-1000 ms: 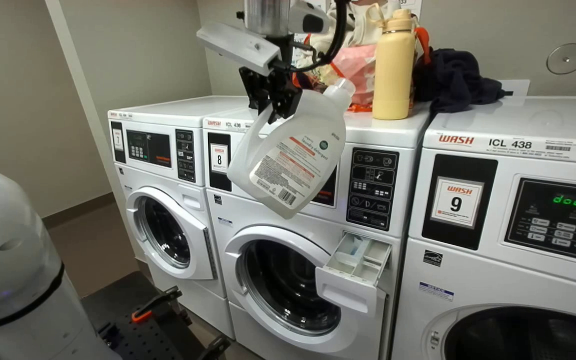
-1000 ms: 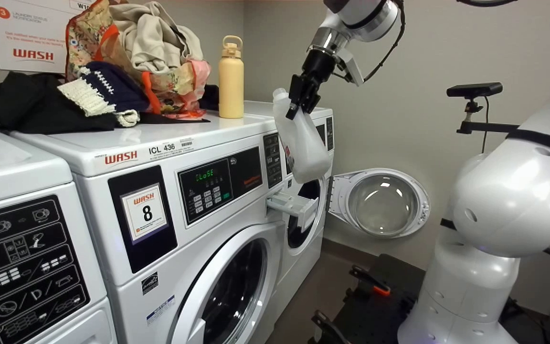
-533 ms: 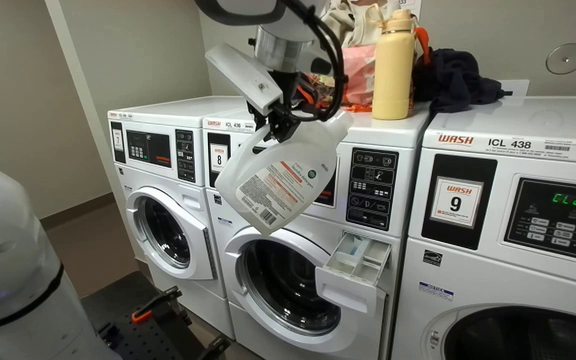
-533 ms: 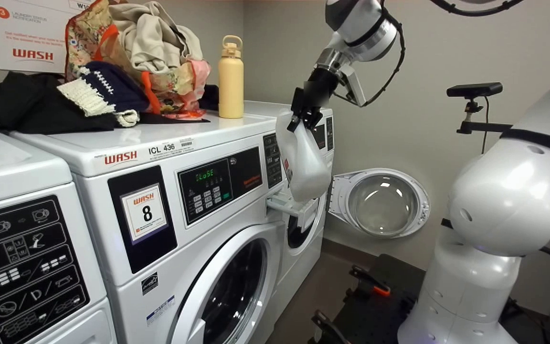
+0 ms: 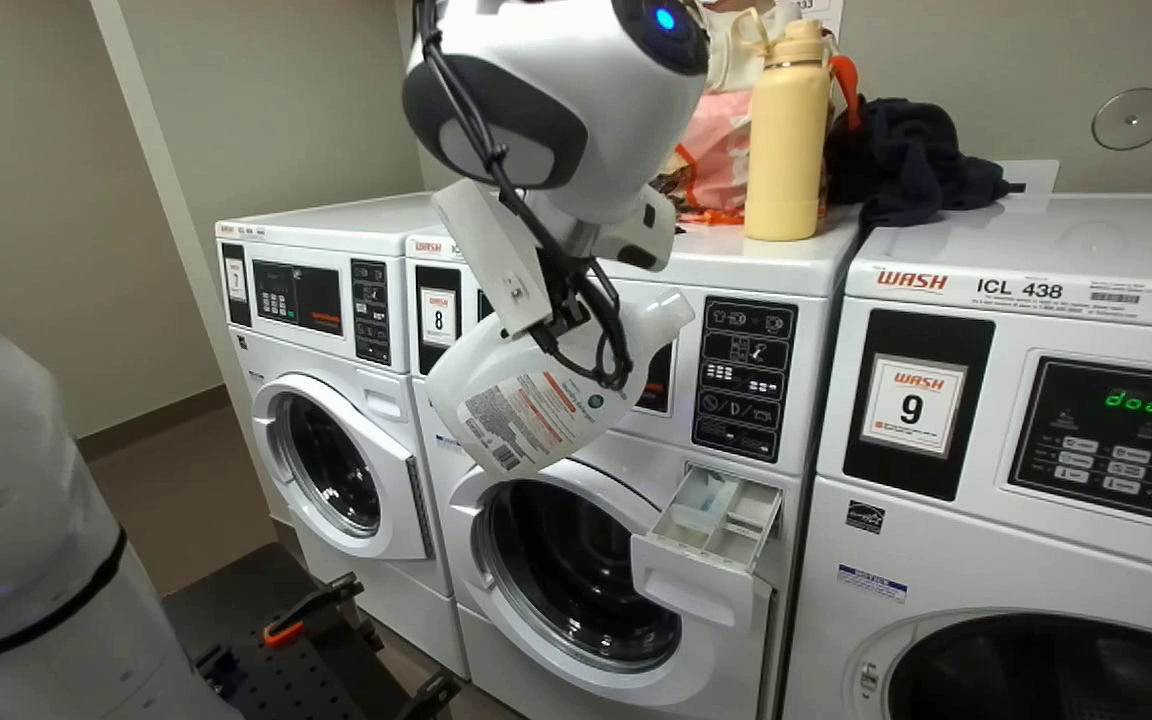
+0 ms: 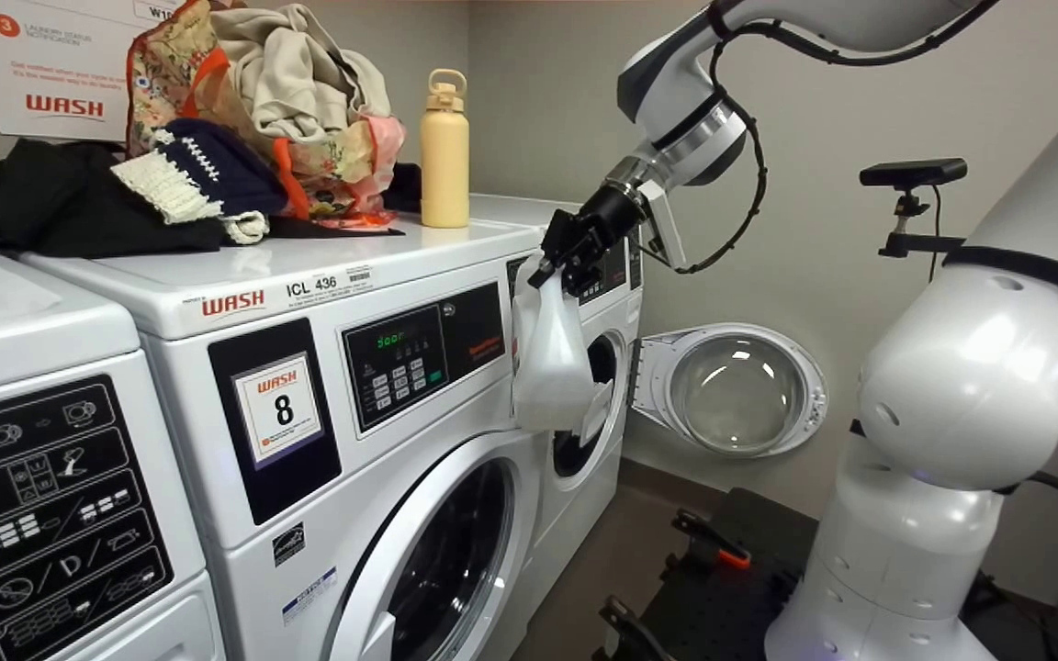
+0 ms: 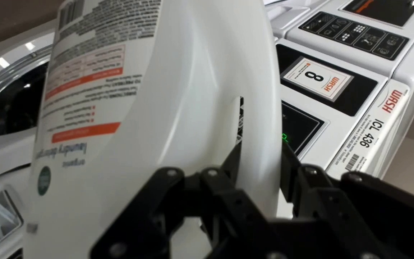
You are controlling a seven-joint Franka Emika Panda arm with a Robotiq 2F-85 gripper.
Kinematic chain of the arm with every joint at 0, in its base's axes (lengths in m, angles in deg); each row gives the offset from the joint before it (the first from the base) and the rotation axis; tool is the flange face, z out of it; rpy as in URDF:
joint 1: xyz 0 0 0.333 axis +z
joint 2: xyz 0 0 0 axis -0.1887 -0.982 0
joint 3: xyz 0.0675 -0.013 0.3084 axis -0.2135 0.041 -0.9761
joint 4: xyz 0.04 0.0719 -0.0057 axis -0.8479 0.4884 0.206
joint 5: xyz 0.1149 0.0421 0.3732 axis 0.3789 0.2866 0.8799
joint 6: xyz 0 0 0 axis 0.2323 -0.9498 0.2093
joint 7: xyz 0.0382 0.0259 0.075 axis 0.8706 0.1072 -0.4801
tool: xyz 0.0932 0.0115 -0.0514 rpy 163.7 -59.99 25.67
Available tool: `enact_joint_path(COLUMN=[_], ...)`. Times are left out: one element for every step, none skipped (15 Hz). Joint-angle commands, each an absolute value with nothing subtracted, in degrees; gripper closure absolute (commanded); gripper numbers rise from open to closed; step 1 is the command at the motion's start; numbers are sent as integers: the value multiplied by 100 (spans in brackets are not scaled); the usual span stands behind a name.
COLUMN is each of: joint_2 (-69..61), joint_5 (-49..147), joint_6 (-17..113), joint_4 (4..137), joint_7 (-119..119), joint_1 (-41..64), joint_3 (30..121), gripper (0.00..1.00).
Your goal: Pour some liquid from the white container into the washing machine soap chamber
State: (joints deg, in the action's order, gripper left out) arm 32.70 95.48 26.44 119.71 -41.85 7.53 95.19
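White jug [image 5: 536, 415] hangs from my gripper [image 7: 259, 167], whose fingers are clamped on its side handle, as I see in the wrist view. It leans, base below the fingers, neck slanting up, right of the gripper in an exterior view. Lower than the gripper, and apart from the jug there, the soap drawer [image 5: 693, 578] juts from the washer [image 5: 651, 455] marked 8. Beyond the gripper, a yellow bottle [image 5: 786, 150] stands on that washer's top.

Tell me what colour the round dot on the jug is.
Dark green; the round dot on the jug shows best in the wrist view.
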Motion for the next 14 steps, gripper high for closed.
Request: enact_joint_path(joint_2=[3195,3165,3114,3083,3071,3044,3012,3043,3018,3021,3041,3044,3042,3046], joint_5=[10325,10515,10741,10921,11130,11381,11677,11934,12285,12614,12946,13324,13672,14038], joint_6=[2836,2925,3024,3114,3194,3247,3314,3374,3412,3473,3515,3557,3601,3613], joint_4=[12269,12373,12471,12549,12634,12703,12757,12833,12874,12924,12970,13020,13069,13120], joint_7=[-4430,-4480,-4541,-4593,-4630,-4738,-4836,-4913,-5083,-5212,-5346,-5521,-5673,-5843], joint_1=[428,342,262,188,121,74,35,-10,-41,-58,-77,-90,-104,-122], joint_3=[9403,9386,9377,9352,9337,9329,9319,9282,9273,9232,9182,9122,9047,8983], gripper=[93,93,93,93,93,93,93,93,93,93,93,93,93,93])
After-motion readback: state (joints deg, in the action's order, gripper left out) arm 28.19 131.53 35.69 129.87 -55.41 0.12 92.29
